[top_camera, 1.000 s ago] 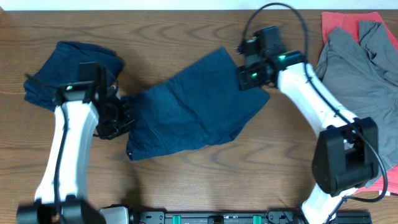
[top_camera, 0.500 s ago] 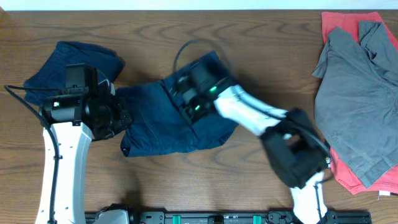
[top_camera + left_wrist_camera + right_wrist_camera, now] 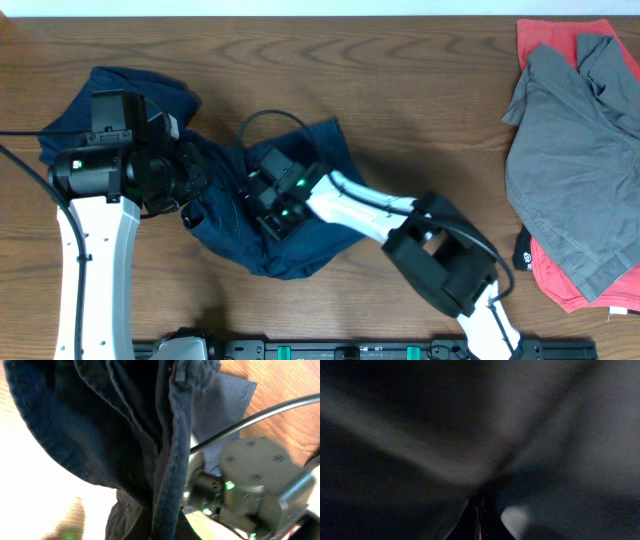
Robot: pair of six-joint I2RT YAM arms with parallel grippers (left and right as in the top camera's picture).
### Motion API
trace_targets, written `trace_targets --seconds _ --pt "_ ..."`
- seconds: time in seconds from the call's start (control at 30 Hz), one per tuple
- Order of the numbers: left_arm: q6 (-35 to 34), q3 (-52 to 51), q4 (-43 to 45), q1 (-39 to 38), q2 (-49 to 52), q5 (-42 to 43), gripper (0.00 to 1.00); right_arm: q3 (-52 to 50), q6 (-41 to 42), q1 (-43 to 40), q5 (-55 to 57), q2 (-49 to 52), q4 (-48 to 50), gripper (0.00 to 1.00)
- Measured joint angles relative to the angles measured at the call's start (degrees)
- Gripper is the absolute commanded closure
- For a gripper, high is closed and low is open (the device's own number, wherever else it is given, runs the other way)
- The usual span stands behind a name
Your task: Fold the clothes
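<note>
The navy shorts (image 3: pixel 300 245) lie bunched at the table's middle left, their right part folded over to the left. My left gripper (image 3: pixel 192 190) is shut on their left edge; in the left wrist view the denim (image 3: pixel 125 435) hangs right in front of the camera and hides the jaws. My right gripper (image 3: pixel 262 200) reaches across and presses into the shorts, holding the cloth it carried over. The right wrist view is filled with dark cloth (image 3: pixel 470 435) and the closed fingers show dark at the bottom centre. A matching folded navy garment (image 3: pixel 140 85) lies at the back left, behind my left arm.
A grey T-shirt (image 3: pixel 570 150) lies on a red-orange cloth (image 3: pixel 560 35) at the right edge. My right arm (image 3: pixel 400 215) stretches across the table's middle. Its wrist and cable show in the left wrist view (image 3: pixel 250 475). Bare wood lies between the shorts and the T-shirt.
My right gripper has swept from the shorts' right corner far to the left, carrying that side over the rest. The shorts are now narrower and bunched. My left gripper lifted slightly with its edge.
</note>
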Motion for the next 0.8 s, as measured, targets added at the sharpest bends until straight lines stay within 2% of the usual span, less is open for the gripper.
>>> trace_targets --seconds 0.1,0.33,0.53,0.8 --pt "0.0 0.0 -0.1 0.0 0.7 0.0 0.94 -0.1 1.1 -4.0 4.6 -3.7 -5.0 0.99" --pt "-1.1 0.0 0.4 0.0 2.2 0.3 0.94 0.7 0.7 -19.8 16.6 -17.9 -18.1 0.99" --pt "-2.7 0.0 1.5 0.0 2.2 1.9 0.94 0.2 -3.7 -27.0 18.6 -15.9 -24.1 0.99" --pt "-4.6 0.0 2.5 0.0 2.2 3.0 0.94 -7.1 -6.3 -26.9 15.5 -13.2 -19.6 0.99"
